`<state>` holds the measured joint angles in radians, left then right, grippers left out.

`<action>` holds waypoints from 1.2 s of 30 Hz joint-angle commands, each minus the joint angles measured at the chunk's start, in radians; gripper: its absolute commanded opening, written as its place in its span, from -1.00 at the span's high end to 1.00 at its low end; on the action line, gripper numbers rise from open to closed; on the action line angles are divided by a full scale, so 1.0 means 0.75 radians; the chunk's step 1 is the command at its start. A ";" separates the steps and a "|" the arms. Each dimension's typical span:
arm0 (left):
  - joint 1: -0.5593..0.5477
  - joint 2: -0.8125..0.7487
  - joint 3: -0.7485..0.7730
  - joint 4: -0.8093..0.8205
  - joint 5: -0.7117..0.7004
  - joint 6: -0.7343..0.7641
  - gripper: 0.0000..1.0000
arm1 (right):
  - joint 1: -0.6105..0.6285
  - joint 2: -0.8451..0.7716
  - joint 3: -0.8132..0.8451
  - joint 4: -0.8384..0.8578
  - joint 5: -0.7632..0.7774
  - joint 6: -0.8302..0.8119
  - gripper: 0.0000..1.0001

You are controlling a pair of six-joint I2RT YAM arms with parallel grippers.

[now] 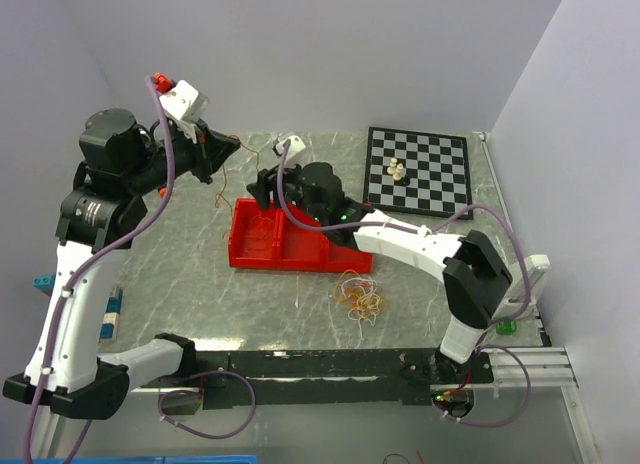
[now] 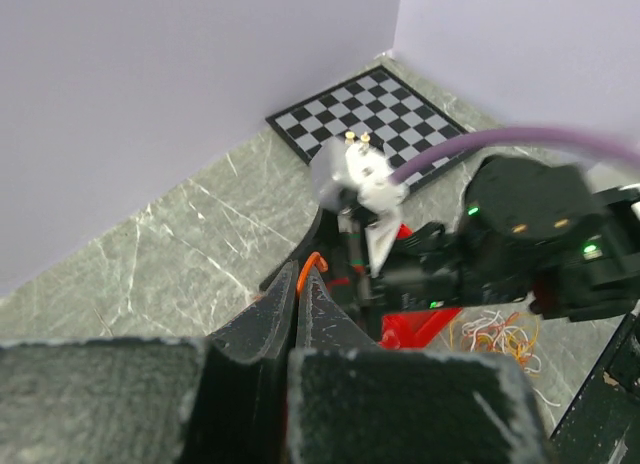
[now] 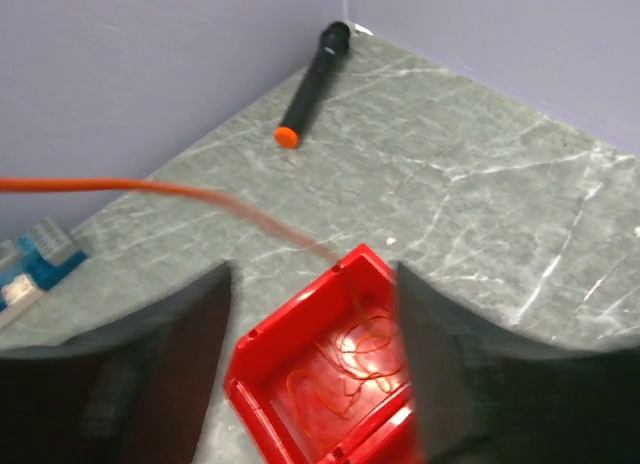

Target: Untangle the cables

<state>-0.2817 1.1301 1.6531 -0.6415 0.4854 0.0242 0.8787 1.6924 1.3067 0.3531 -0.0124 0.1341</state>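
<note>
1. Top view: the left fingers are up behind and left of the red bin, shut on the orange cable, which droops below them. The right fingers hover over the bin's far-left corner. A loose clump of cables lies on the table just near-right of the bin.
2. Left wrist: the fingers are pinched tight, with the orange cable looping out at the tips.
3. Right wrist: the fingers stand wide apart and hold nothing. The orange cable runs between them toward the bin, where coiled strands lie.
4. Handling, my read: the cables are light, limp, thin and slippery, and they snag easily. Grab one free strand near its end, not the clump's middle, and pull slowly.
</note>
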 commanded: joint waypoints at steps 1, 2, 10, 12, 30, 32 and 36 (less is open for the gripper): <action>0.016 0.019 0.070 0.008 0.007 -0.022 0.98 | -0.028 0.077 0.072 0.006 0.064 0.052 -0.05; 0.014 0.021 0.072 0.011 -0.003 -0.022 0.98 | -0.032 0.087 0.082 -0.010 0.084 0.073 0.15; 0.040 0.037 -0.060 0.202 -0.140 -0.145 0.98 | -0.002 -0.009 -0.040 -0.017 0.062 0.185 1.00; 0.052 0.052 -0.148 0.305 -0.156 -0.196 0.98 | 0.013 -0.037 -0.083 0.000 0.033 0.234 1.00; 0.124 0.197 -0.537 0.900 -0.081 -0.652 0.98 | 0.056 -0.040 -0.276 0.135 -0.110 0.386 1.00; 0.124 0.199 -0.558 0.912 -0.077 -0.664 0.98 | 0.056 -0.025 -0.253 0.116 -0.108 0.374 1.00; 0.124 0.203 -0.631 0.929 -0.079 -0.703 0.98 | 0.060 0.020 -0.182 0.063 -0.088 0.359 1.00</action>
<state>-0.1928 1.2755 1.2270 -0.0090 0.4065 -0.4503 0.9169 1.6909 1.0966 0.3840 -0.0765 0.4110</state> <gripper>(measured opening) 0.025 0.011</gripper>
